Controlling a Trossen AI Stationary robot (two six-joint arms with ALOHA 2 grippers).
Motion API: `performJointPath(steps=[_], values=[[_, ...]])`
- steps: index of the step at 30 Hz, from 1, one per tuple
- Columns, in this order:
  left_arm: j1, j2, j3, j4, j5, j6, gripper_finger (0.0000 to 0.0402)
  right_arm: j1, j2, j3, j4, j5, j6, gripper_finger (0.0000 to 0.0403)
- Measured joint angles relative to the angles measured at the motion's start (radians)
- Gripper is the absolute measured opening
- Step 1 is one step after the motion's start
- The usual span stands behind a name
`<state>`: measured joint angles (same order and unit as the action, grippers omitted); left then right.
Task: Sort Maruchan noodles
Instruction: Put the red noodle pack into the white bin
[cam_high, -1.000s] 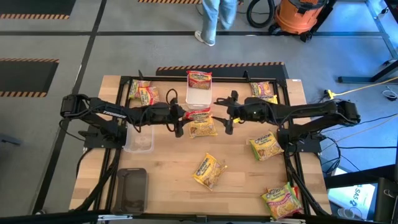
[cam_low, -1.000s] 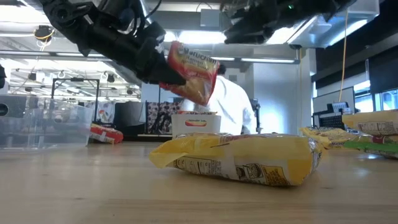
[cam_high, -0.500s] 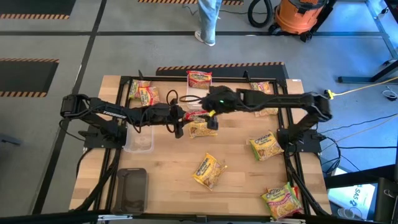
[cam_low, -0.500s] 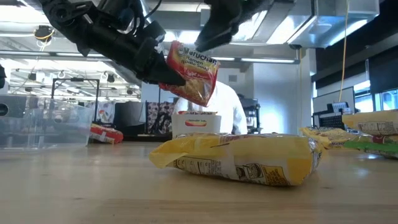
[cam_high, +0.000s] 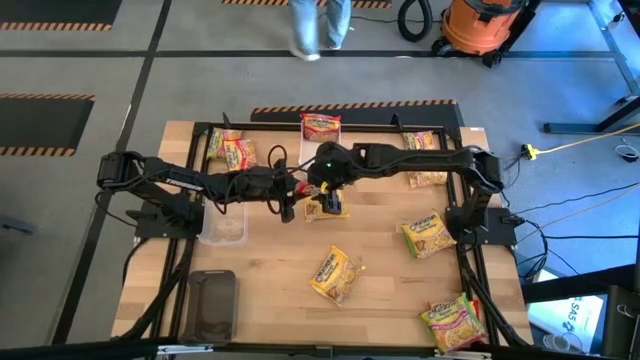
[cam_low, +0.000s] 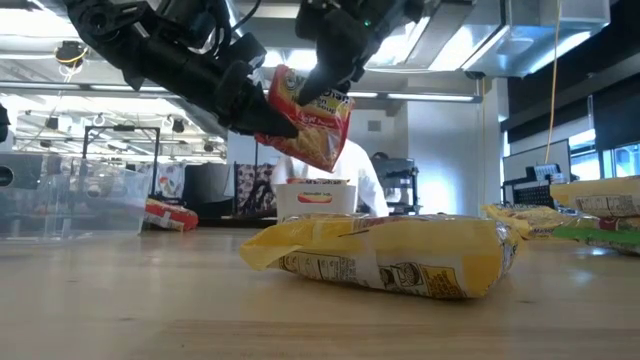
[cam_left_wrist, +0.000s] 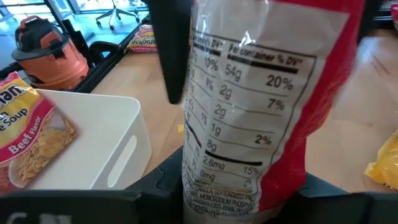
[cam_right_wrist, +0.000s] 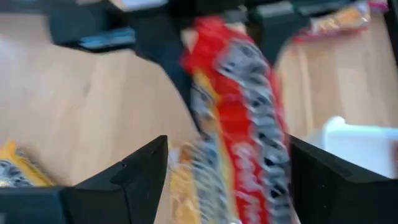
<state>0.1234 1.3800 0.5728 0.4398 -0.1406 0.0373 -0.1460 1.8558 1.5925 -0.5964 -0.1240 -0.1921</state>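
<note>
We see the left gripper (cam_high: 292, 192) and right gripper (cam_high: 322, 192) meeting above table (cam_high: 270, 300) centre, a packet (cam_low: 308, 118) held up between them. Just under them lies another packet (cam_high: 330, 209). Just behind stands a white bin (cam_high: 312, 157) with a packet (cam_high: 320, 126) on its far rim. Far left lie two packets (cam_high: 230, 149). A clear bin (cam_high: 222, 225) sits left of centre, a tray (cam_high: 211, 303) near left. One packet (cam_high: 336, 274) lies near centre, one (cam_high: 427, 235) right, some (cam_high: 452, 320) near right, some (cam_high: 425, 145) far right.
</note>
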Motion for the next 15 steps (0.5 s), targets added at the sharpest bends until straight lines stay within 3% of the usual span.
performJointPath(steps=[10,15], values=[[-0.001,0.0,0.0,0.012,0.006,0.0,0.0128,0.001,0.028,0.0,0.022,0.01,-0.03,0.0138],[0.001,0.0,0.0,0.012,0.002,0.002,0.0159,0.001,0.028,0.0,0.022,0.011,-0.056,0.0081]])
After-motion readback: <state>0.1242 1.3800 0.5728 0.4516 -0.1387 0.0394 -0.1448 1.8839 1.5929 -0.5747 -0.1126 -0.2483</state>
